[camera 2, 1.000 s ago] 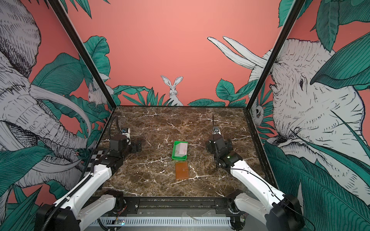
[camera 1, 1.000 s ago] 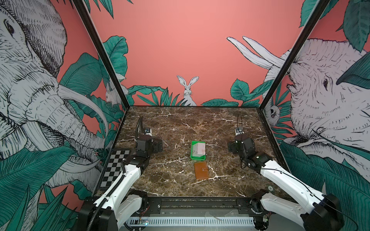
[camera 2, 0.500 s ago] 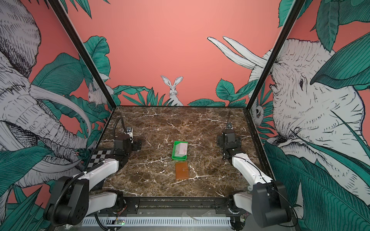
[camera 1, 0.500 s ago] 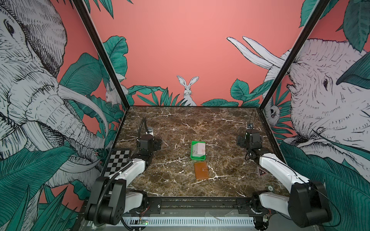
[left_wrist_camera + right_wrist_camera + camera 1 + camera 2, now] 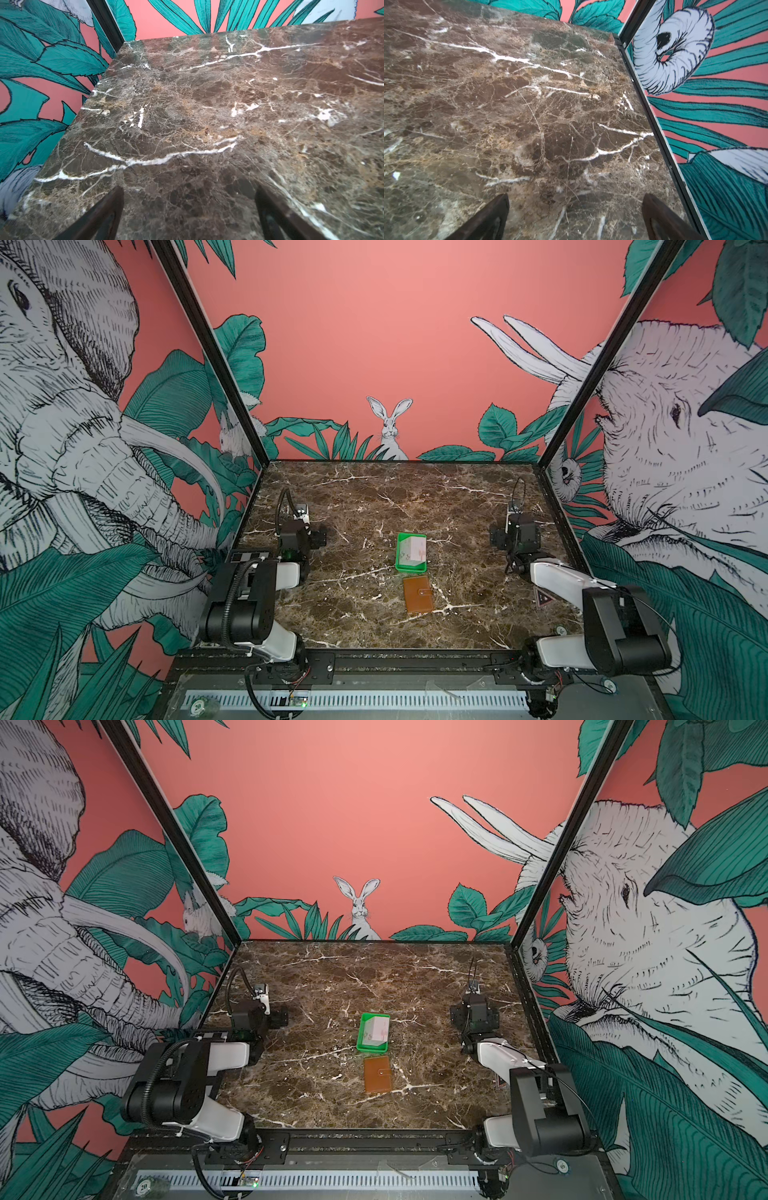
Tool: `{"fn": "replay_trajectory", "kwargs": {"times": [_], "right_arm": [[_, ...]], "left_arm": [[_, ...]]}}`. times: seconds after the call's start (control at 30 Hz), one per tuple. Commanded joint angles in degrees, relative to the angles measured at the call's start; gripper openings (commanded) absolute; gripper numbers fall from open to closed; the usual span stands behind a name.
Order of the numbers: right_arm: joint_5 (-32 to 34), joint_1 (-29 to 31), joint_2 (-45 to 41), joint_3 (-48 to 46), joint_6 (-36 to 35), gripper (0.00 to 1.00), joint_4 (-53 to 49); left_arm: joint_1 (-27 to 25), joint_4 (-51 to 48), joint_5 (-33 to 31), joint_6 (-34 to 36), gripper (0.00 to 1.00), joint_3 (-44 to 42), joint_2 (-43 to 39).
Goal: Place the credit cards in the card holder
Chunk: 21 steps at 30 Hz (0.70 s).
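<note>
Fingers [image 5: 104, 212] of the left gripper [image 5: 188, 192] are standing wide apart and holding nothing. The right gripper [image 5: 576, 197] is spread likewise, and each is hanging near its own side wall over the bare marble table [image 5: 365, 497]. Open room is lying between them around the card holder [image 5: 418, 594], which is closed flat just in front of the green tray [image 5: 410, 568] holding the credit cards [image 5: 417, 551]; their count is proving hard to make out.

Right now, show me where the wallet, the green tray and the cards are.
wallet [image 5: 418, 594]: in a top view, middle of its closed brown cover.
green tray [image 5: 410, 568]: in a top view, its near rim.
cards [image 5: 416, 551]: in a top view, face of the pale stack.
</note>
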Motion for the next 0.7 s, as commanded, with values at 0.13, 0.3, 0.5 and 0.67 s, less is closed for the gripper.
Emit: {"fn": "replay_trajectory", "kwargs": {"times": [0.13, 0.3, 0.5, 0.67], "right_arm": [[-1.91, -1.22, 2.03, -2.50, -1.72, 0.98, 12.74], [-4.31, -2.14, 4.85, -4.59, -2.49, 0.98, 19.18], [-10.12, -5.20, 9.52, -8.97, -0.79, 0.98, 31.69], [-11.05, -5.85, 9.09, -8.66, -0.61, 0.98, 30.52]], "left_arm": [[0.07, 7.15, 3.51, 1.18, 0.99, -1.79, 0.67], [0.07, 7.45, 3.52, 1.24, 0.99, -1.87, 0.71], [0.07, 7.80, 3.57, 1.22, 0.99, -1.95, 0.89], [0.07, 7.78, 3.54, 1.30, 0.99, -1.82, 0.98]]}}
